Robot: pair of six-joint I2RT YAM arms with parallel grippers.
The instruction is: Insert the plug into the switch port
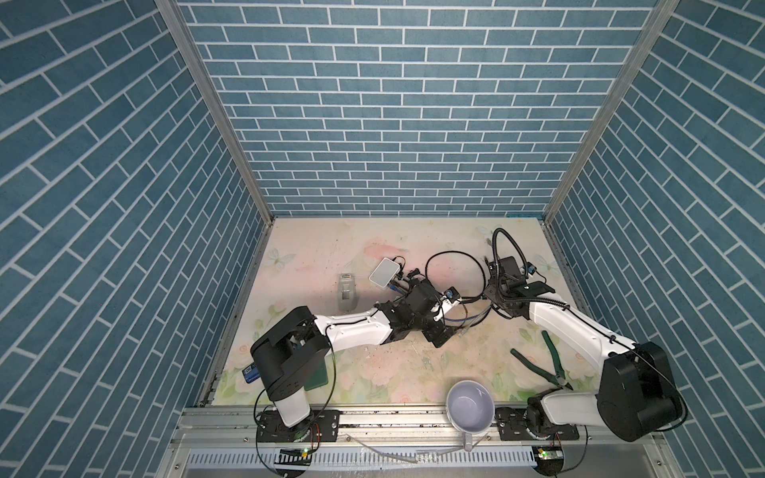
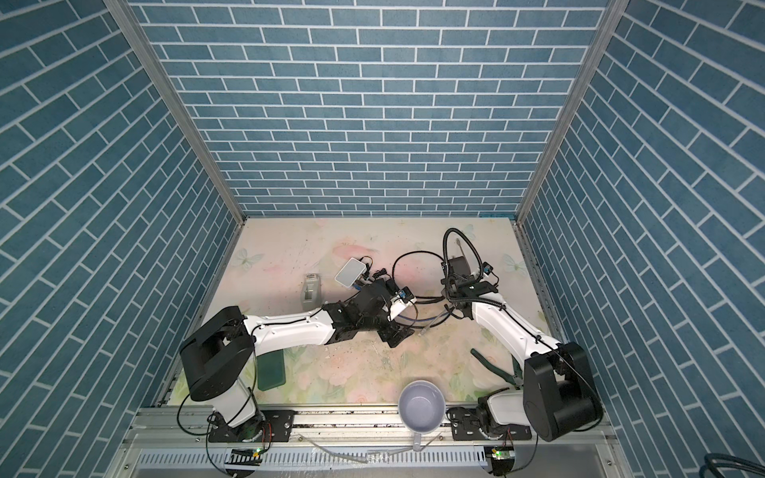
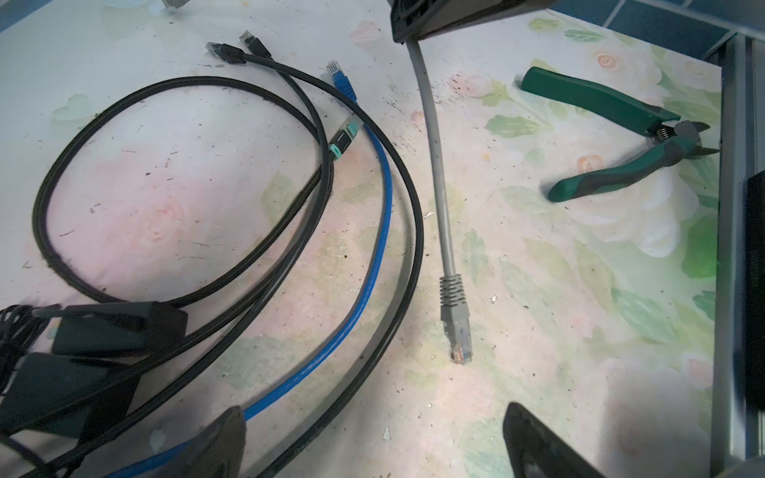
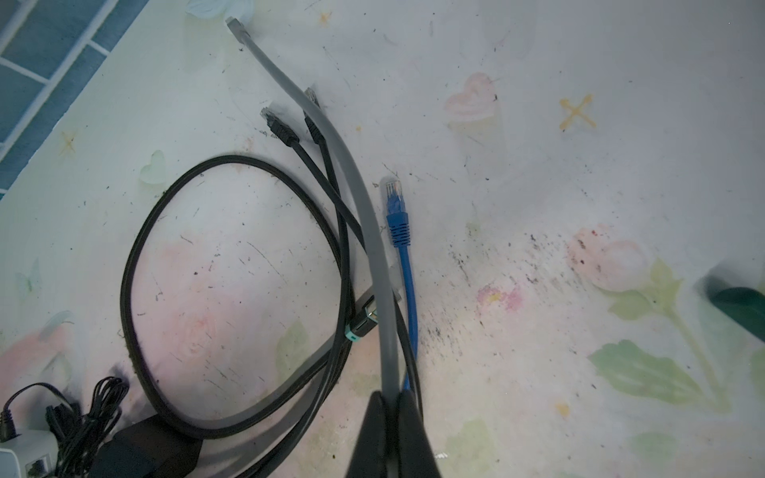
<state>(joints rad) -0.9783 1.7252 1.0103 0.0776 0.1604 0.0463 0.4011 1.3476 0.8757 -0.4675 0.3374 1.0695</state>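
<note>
Closing squarely on the ribbed boot of the grey plug [image 3: 455, 327] is what the left gripper [image 3: 372, 414] is preparing to do, I judge, and it is best leaving the clear tip free so that end can go in first. In the left wrist view its jaws are standing wide with nothing between them, and the plug is dangling just ahead on the grey cable [image 3: 432, 145]. In the right wrist view the right gripper [image 4: 389, 399] is pinching that cable tight, with the switch [image 4: 25, 455] lying well apart from the grip. In both top views the left arm [image 1: 352, 327] is stretching low past the switch, its wrist bending away from it. The right arm [image 1: 563, 318] is reaching in with its elbow folded, and the plug is hanging well apart from the switch, on the right arm's side of it.
</note>
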